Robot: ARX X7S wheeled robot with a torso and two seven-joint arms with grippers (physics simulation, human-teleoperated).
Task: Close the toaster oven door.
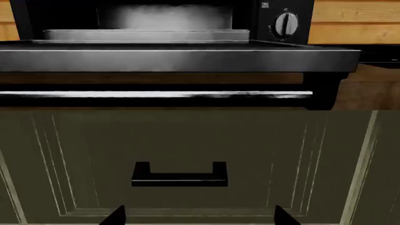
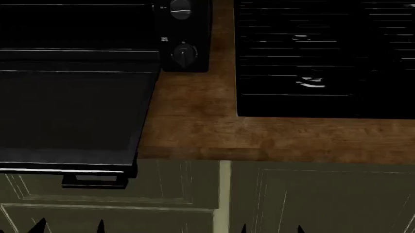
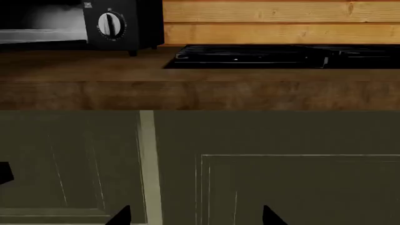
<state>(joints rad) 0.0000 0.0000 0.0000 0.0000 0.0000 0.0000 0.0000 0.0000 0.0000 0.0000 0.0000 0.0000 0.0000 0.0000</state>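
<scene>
Only the dark fingertips of each gripper show, cut off by the near edge of every view: the left gripper [image 2: 70, 227] and the right gripper [image 2: 271, 228] in the head view, and again the left gripper [image 1: 198, 216] and right gripper [image 3: 195, 216] in their own wrist views. On both, the tips stand well apart with nothing between them and nothing touched; the arms themselves are out of sight. Just beyond the tips lies the olive-green cabinet front [image 2: 304, 194], with a black drawer pull [image 1: 179, 175] facing the left wrist camera. Above it runs the wooden countertop [image 2: 194, 126]. The toaster oven door [image 2: 71, 116] lies fully open and flat, a wide black panel reaching out over the counter's front edge, its left part cut off in the head view; its slim silver bar handle [image 1: 156, 94] hangs below the leading edge, seen edge-on from the left wrist. Behind the door the toaster oven [image 2: 184, 36] sits at the counter's left, its cavity too dark to read from the head, though the left wrist view shows a pale, blurred interior with a rack or tray [image 1: 147, 34]. A round black knob [image 2: 184, 54] marks its right panel. To the right, farther back, lies the black ridged stovetop [image 2: 324, 53], against a wooden plank wall [image 3: 281, 21].
</scene>
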